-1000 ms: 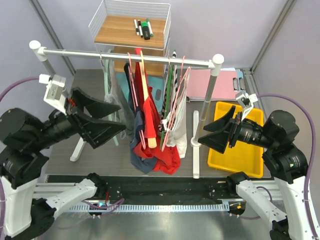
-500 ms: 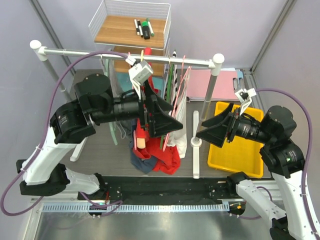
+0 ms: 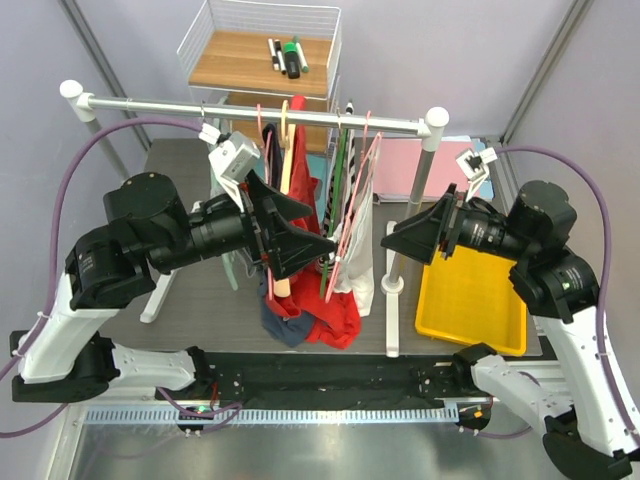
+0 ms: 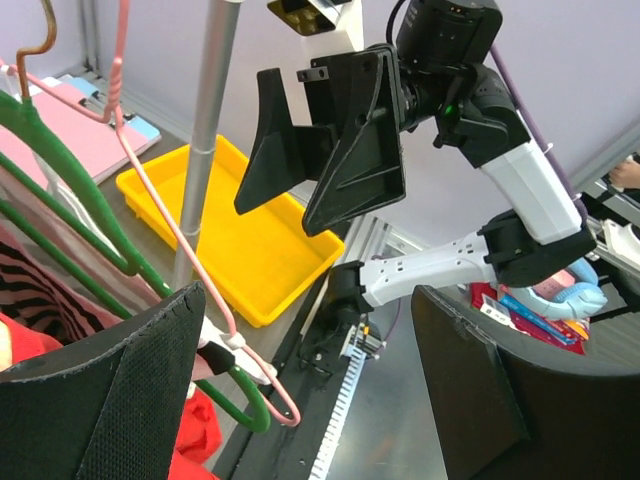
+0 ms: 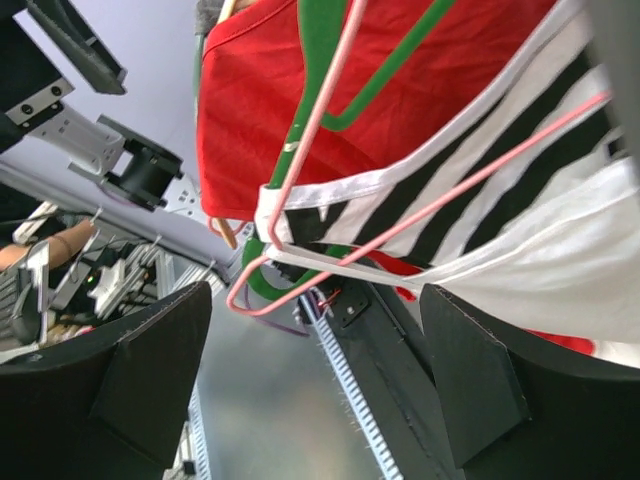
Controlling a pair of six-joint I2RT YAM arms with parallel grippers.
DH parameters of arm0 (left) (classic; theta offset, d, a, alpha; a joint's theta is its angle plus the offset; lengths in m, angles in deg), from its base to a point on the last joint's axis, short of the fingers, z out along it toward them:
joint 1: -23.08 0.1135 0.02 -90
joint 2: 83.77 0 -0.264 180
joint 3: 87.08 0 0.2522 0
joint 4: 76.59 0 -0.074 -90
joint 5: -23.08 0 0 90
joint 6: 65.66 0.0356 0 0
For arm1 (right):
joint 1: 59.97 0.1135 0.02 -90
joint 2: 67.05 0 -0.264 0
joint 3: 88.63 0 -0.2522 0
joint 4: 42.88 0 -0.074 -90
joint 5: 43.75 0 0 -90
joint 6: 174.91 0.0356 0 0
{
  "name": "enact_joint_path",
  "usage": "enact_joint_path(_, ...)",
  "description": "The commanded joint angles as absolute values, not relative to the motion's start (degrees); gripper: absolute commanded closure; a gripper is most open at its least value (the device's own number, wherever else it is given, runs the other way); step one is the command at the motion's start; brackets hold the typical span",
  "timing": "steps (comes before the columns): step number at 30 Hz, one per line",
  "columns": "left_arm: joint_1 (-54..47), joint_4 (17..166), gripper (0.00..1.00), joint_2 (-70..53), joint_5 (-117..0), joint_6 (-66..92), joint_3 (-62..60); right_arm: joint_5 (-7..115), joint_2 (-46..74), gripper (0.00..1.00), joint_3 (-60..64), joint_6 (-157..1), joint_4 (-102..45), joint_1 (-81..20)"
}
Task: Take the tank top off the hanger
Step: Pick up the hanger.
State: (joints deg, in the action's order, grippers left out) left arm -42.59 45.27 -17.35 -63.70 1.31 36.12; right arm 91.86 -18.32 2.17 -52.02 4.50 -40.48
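Ok, status: tank top (image 3: 363, 255) hangs on pink hanger (image 3: 360, 190) on the rail (image 3: 200, 105) w/ other clothes, above the bench (image 3: 180, 165). Left end effector (image 3: 322, 225) is spread wide, nothing betw. fingers, tips by the red garment (image 3: 340, 322) just left of tank top. Right end effector (image 3: 392, 244) is also spread, empty, near rail post (image 3: 425, 170), facing tank top. Yellow tray (image 3: 470, 300) sits under R arm.

Robot lab test cell, plain pale lavender panel walls (image 3: 420, 50) in aluminium framing posts (image 3: 543, 68), left arm (image 3: 110, 260) and right arm (image 3: 550, 250) bolted along a metal base plate (image 3: 330, 445), purple cables (image 3: 150, 121), props set on the dark tabletop (image 3: 178, 160): clothes rail (image 3: 160, 104), wire basket shelf (image 3: 200, 35), yellow tray (image 3: 470, 300).
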Motion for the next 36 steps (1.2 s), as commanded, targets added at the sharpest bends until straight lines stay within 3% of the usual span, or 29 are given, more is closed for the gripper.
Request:
enact_joint_path(1,-42.93,48.17,0.16,-17.06,-65.78,3.07,34.52,86.34,-14.51,0.16,-1.31,-48.71,0.33,-33.79)
enact_joint_path(3,-42.93,48.26,0.16,-16.97,-65.69,2.98,34.34,80.21,-12.57,0.25,-2.37,-49.04,0.32,-26.94)
enact_joint_path(5,-42.93,48.52,0.16,-17.41,-65.52,2.89,33.99,72.32,-12.73,0.25,-3.78,-50.37,0.06,-21.33)
enact_joint_path(8,-42.93,49.14,0.15,-18.81,-65.17,2.8,32.68,70.16,-13.0,0.28,-3.96,-49.14,-2.22,-20.16)
enact_joint_path(12,-42.93,49.31,0.15,-20.04,-64.82,2.37,31.71,66.5,-13.25,0.4,-1.59,-47.11,-5.91,-18.84)
enact_joint_path(22,-42.93,50.28,0.16,-20.49,-63.84,1.84,30.3,60.22,-20.82,0.37,3.34,-47.91,-8.64,-17.52)
enact_joint_path(30,-42.93,44.31,0.3,-11.79,-66.4,0.61,38.99,59.09,-20.46,0.37,3.87,-47.9,-8.03,-16.46)
enact_joint_path(36,-43.98,40.62,0.38,-6.6,-74.99,0.87,44.97,54.52,-23.45,0.37,4.74,-48.78,-3.73,-16.46)
